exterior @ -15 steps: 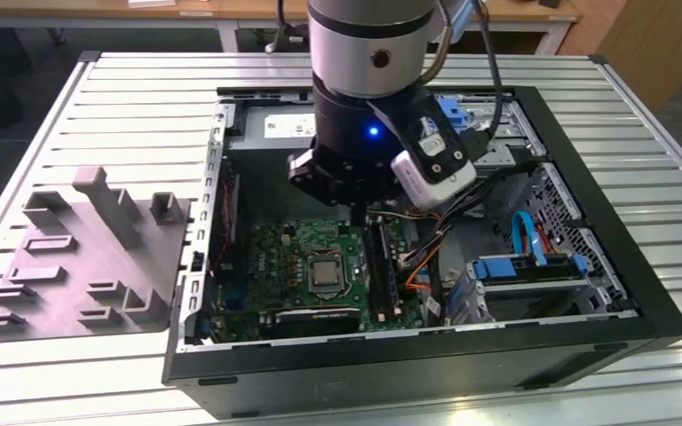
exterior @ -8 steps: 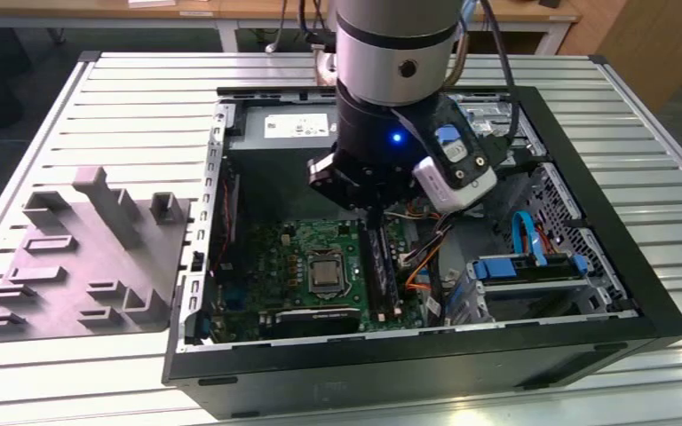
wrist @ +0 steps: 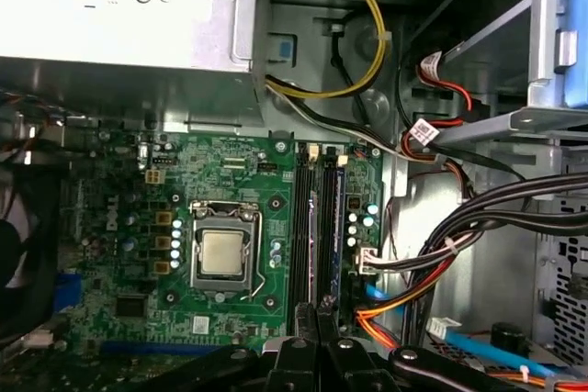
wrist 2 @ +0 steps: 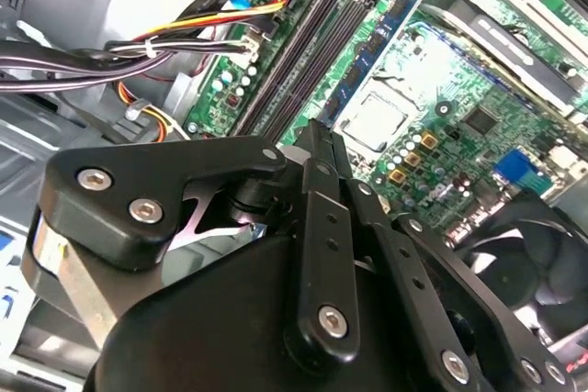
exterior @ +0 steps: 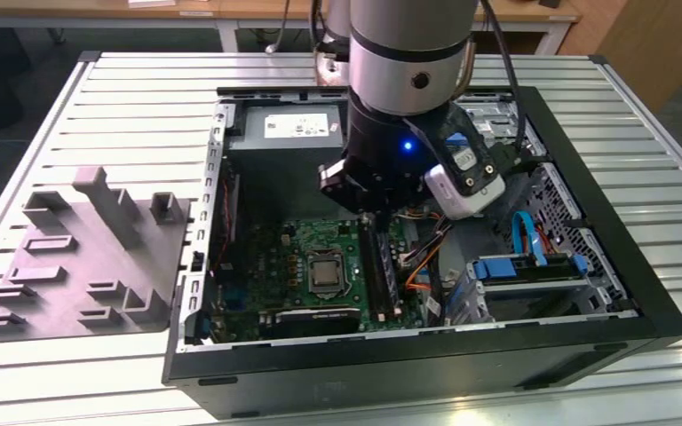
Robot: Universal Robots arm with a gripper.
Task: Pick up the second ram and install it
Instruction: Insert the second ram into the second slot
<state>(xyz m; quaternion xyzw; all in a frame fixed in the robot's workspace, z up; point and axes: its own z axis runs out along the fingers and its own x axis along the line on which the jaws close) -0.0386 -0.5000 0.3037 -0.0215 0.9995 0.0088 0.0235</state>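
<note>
A thin blue ram stick [wrist: 338,227] stands on edge in the row of long black slots [wrist: 302,227] of the green motherboard [exterior: 305,240]. It appears as a blue strip [wrist 2: 377,61] in the second wrist view. Whether this is the second ram I cannot tell. My gripper [exterior: 371,211] hangs inside the open computer case, right over the slots [exterior: 376,262]. Its black fingers are shut with nothing visible between them, and their tips [wrist: 320,305] [wrist 2: 317,130] sit at one end of the slot row beside the stick's end. Contact with the stick cannot be made out.
The grey power-supply box [exterior: 281,133] fills the case's far left corner. Bundled cables [wrist: 459,227] run beside the slots. The CPU socket [wrist: 223,254] lies on their other side. A blue drive caddy [exterior: 528,269] sits at the exterior view's right. A grey parts holder [exterior: 81,257] lies outside the case on the slatted table.
</note>
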